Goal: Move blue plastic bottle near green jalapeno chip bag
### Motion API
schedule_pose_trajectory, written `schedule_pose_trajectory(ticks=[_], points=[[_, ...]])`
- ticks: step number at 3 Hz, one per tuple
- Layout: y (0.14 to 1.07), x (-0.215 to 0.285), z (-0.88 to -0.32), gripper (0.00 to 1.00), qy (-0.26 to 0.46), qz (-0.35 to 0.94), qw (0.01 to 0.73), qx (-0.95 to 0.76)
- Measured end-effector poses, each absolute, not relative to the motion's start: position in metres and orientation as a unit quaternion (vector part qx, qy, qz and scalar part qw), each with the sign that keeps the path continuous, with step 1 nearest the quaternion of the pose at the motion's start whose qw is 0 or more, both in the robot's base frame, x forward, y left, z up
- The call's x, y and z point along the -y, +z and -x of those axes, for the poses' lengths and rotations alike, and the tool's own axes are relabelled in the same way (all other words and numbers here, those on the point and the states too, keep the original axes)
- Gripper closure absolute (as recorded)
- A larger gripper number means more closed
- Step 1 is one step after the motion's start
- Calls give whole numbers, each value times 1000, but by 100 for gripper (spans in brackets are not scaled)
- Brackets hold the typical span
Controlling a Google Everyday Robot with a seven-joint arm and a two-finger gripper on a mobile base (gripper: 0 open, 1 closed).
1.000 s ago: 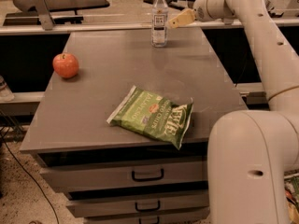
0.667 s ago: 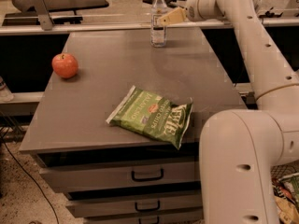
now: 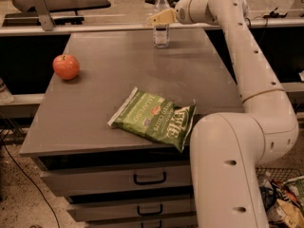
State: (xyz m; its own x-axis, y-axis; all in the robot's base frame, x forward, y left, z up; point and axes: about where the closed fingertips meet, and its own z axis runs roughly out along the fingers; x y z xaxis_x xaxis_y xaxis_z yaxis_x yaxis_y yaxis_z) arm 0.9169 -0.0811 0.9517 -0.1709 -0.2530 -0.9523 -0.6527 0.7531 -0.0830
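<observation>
Bottle [image 3: 161, 33] is standing on the counter [image 3: 118, 84], directly under the end effector [image 3: 159, 18], which is hovering at its neck; whether it is gripping, I cannot tell. Bag [image 3: 154, 118] is lying well short of the end effector, apple [image 3: 66, 66] far left.

The gripper [image 3: 159, 18], at the table's [image 3: 118, 84] far edge, hides the bottle's [image 3: 161, 36] shoulder; its print is too small to read. The arm [image 3: 251, 65] runs off the bottom edge.

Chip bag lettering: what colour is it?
White, on the green jalapeno chip bag, camera view. The pincer is beside the water bottle at the back.
</observation>
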Motion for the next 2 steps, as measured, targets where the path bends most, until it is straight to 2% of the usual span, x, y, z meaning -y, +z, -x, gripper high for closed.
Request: schedule_pose_trajectory(ticks=[1, 2], points=[[945, 64, -918, 16, 192, 310, 559, -744], [943, 72, -921, 39, 176, 308, 558, -750]])
